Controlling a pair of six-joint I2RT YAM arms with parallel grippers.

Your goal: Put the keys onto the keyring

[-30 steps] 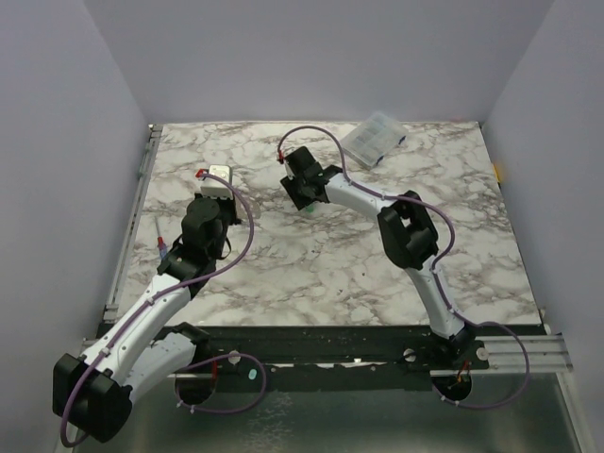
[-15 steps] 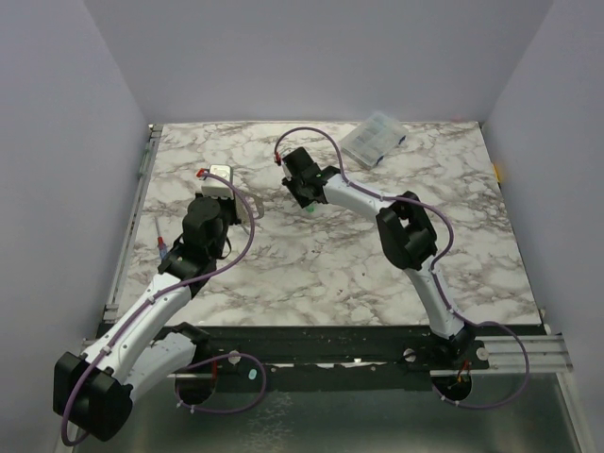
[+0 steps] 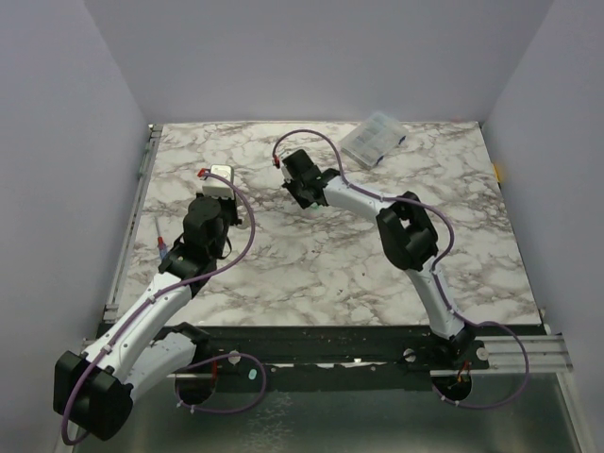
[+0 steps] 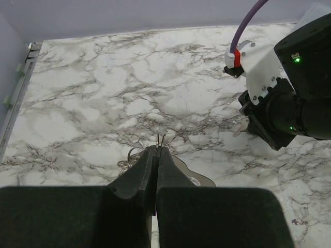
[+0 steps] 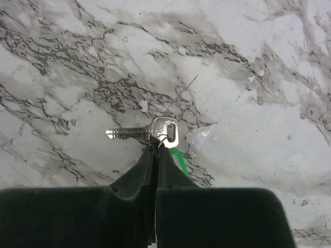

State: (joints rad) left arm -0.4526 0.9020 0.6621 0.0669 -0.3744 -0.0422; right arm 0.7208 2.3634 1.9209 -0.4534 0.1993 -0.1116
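The left gripper (image 4: pixel 156 150) is nearest, its jaws pressed together and pinching the thin wire of the keyring (image 4: pixel 129 156), which loops out to the left just above the marble table (image 3: pixel 311 274). Beyond it, the right gripper (image 5: pixel 155 150) is closed on the head of a silvery key (image 5: pixel 166 129) with the blade pointing left and a green tag (image 5: pixel 178 157) just beside it. A clear box (image 3: pixel 374 138) sits at the far edge.

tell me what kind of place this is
Most likely a robot test cell in a lab: a marble-patterned tabletop boxed in by plain pale walls, the left arm and right arm bolted at its near edge, and a clear compartment box at the back.
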